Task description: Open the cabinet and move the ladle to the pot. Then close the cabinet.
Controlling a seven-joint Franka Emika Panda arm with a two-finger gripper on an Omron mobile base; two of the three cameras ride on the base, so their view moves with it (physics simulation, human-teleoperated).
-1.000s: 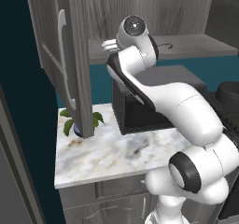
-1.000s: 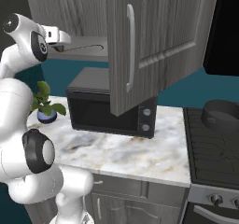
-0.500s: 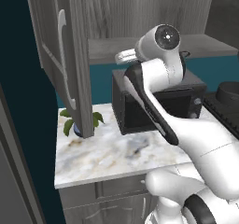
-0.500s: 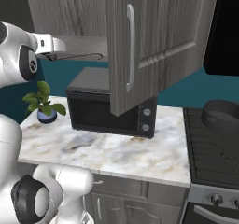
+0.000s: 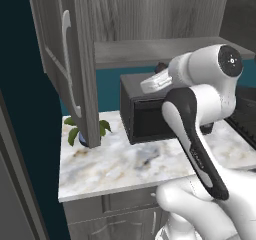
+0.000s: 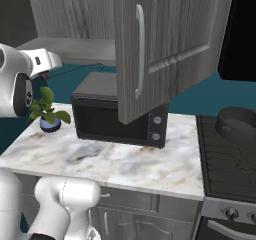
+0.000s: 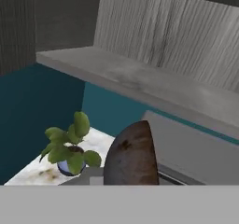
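Note:
The cabinet stands open, its left door [image 5: 65, 59] and right door [image 6: 165, 44] swung out and its bare shelf [image 5: 150, 51] showing between them. My gripper [image 5: 147, 86] hangs in front of the shelf, above the microwave's left end, and is also at the left of the right base view [image 6: 52, 62]. It is shut on the ladle, whose rusty brown bowl [image 7: 130, 155] sits close before the hand camera. The fingertips are hidden. The pot [image 6: 239, 124], dark grey and low, stands on the stove at the far right.
A black microwave [image 6: 117, 114] sits on the marble counter [image 5: 120, 164] under the cabinet. A small potted plant [image 7: 70, 148] stands at the counter's left end by the left door. The stove [image 6: 230, 159] adjoins the counter on the right.
The arm has pulled back out of the cabinet and dropped lower, carrying the ladle off the shelf. The upper arm has swung across toward the right.

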